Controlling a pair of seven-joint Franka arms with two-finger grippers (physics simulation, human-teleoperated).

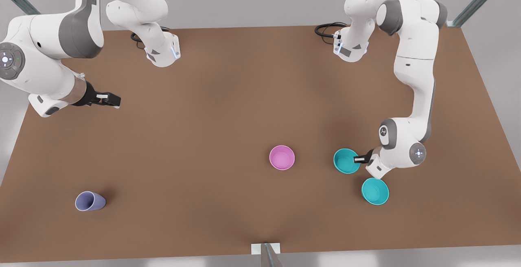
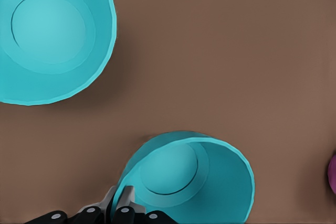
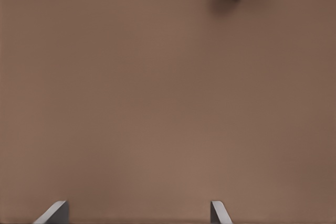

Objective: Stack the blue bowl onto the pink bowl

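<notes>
Brown tabletop (image 1: pixel 211 108), with left gripper (image 1: pixel 360 159) pinched on the rim of the blue bowl (image 1: pixel 345 161), right of the pink bowl (image 1: pixel 282 157) in the front view. Grasp step apparently done; next, lift and carry over the pink bowl. Right gripper (image 1: pixel 109 99) waiting, fingers spread; both bowls, twin teal bowl (image 1: pixel 375 191) and lavender cup (image 1: pixel 89 201) empty.

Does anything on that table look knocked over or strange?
Nothing stands out. The pink bowl, both teal bowls and the lavender cup sit upright; the left gripper pinches the nearer teal bowl's rim.
</notes>
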